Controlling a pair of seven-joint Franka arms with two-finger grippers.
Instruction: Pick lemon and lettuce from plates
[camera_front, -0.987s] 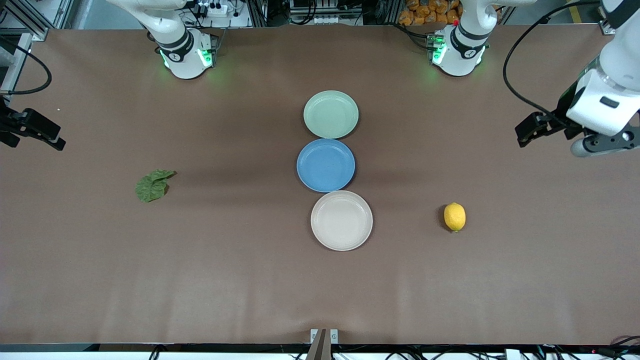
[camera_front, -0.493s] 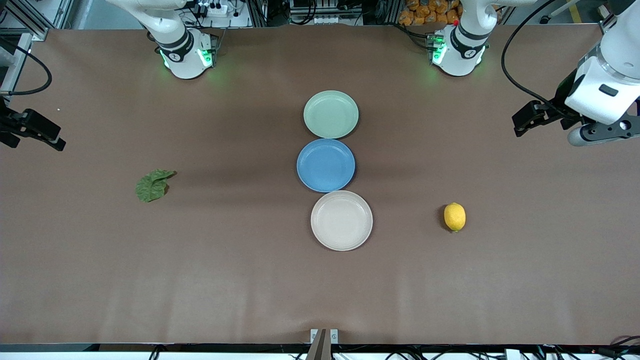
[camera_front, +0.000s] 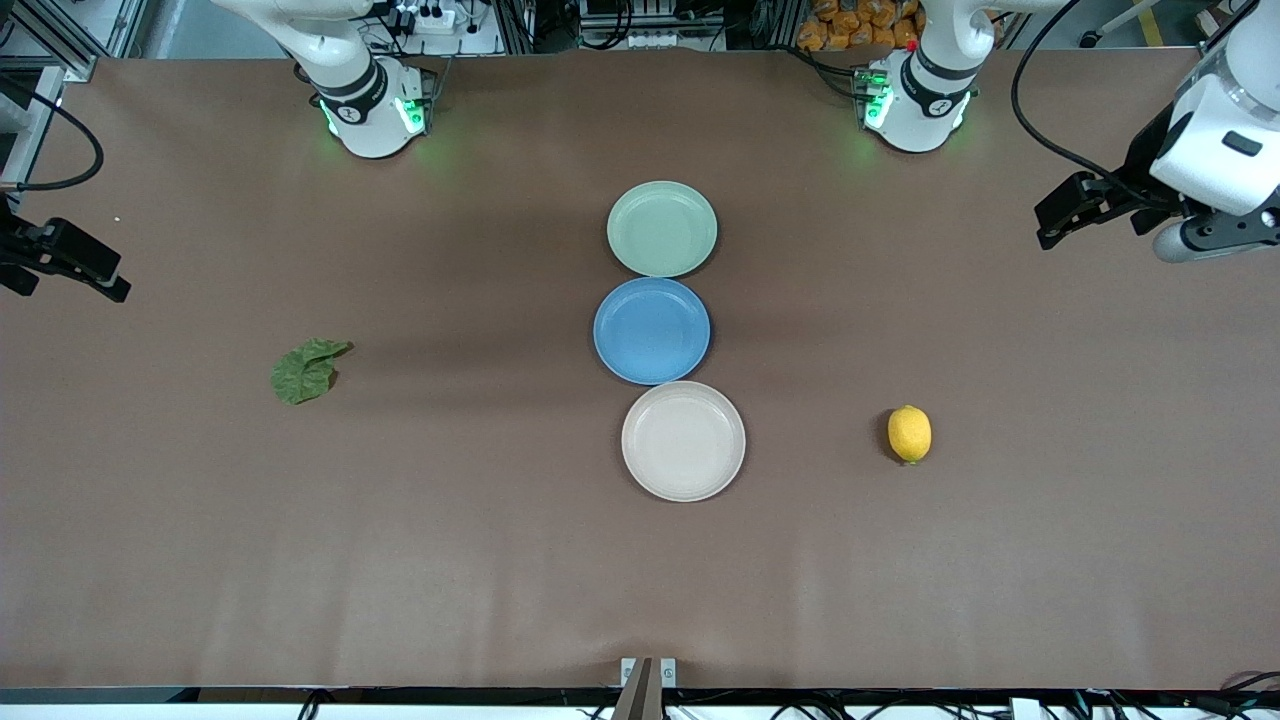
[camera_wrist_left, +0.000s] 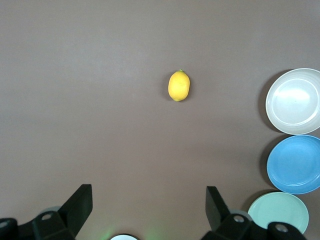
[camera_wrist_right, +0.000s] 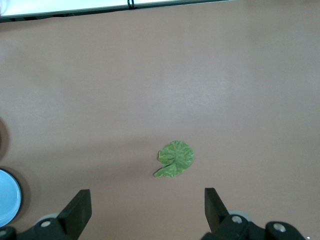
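Lemon (camera_front: 909, 434) and lettuce (camera_front: 305, 370) lie off the plates (camera_front: 662, 228). Our left gripper (camera_wrist_left: 147, 207), wide, has lifted toward the surface's (camera_front: 500, 580) edge; right gripper (camera_wrist_right: 147, 207), wide, waits at its end.

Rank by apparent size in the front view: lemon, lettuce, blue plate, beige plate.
1. beige plate, slightly larger-looking, though it lies nearer the camera than the blue one, so unsure.
2. blue plate.
3. lettuce.
4. lemon, smallest.
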